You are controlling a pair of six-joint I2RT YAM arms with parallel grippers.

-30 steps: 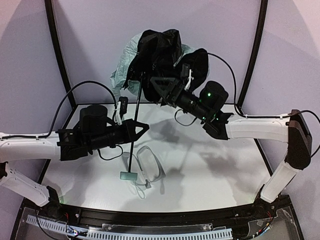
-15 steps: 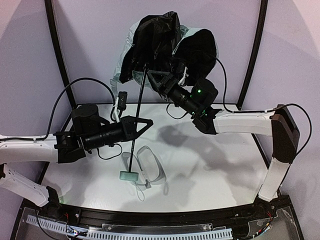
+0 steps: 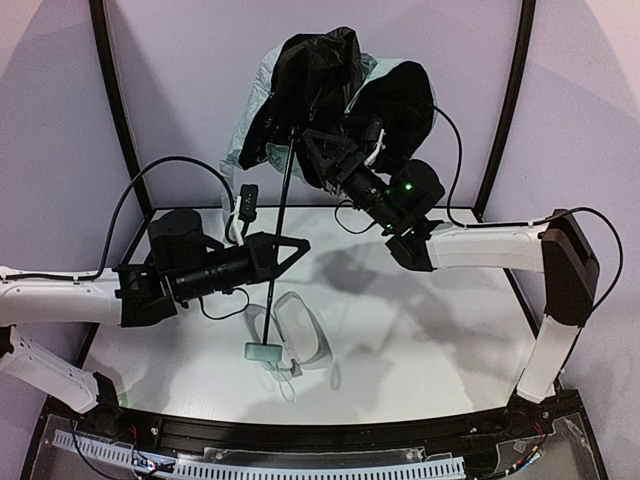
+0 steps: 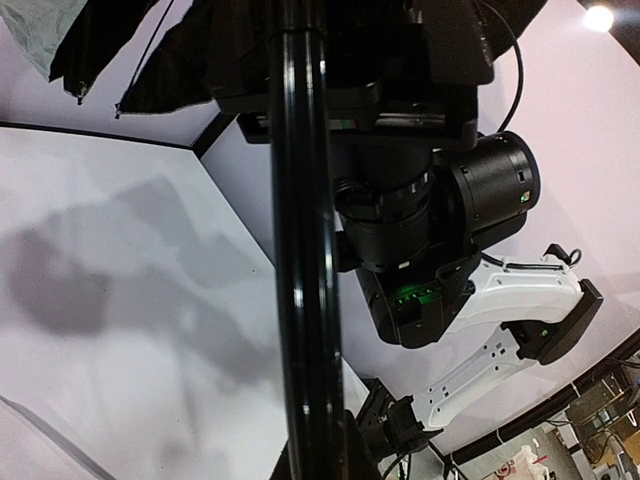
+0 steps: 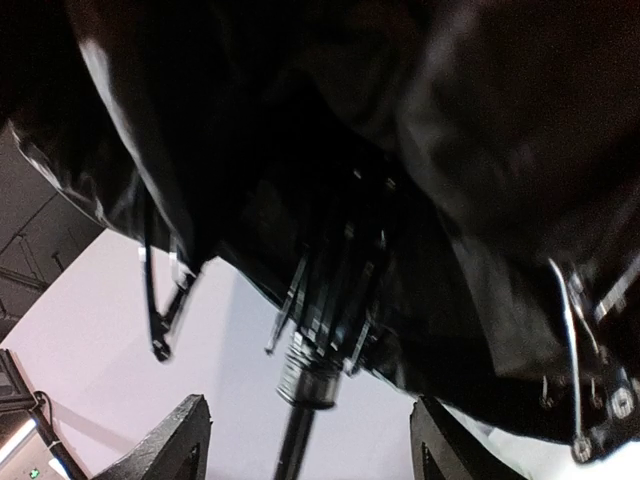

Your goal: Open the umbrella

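Observation:
The umbrella (image 3: 318,85) stands nearly upright, its canopy bunched at the top with the black lining showing and pale mint fabric behind. Its thin black shaft (image 3: 272,285) runs down to the mint handle (image 3: 262,350), just above the table. My left gripper (image 3: 285,246) is shut on the shaft at mid-height; the shaft (image 4: 305,250) fills the left wrist view. My right gripper (image 3: 305,155) is high up under the canopy, open. In the right wrist view its fingers (image 5: 172,445) stand on either side of the runner (image 5: 310,375) without touching it, below the folded ribs.
A pale oval two-shell case (image 3: 303,335) lies open on the white table (image 3: 430,340) beside the handle. Black frame posts (image 3: 115,110) rise at both back corners. The right arm (image 4: 430,230) shows close behind the shaft in the left wrist view.
My right gripper has risen toward the canopy and its jaws are still wide open. The left arm and the shaft have shifted slightly to the right.

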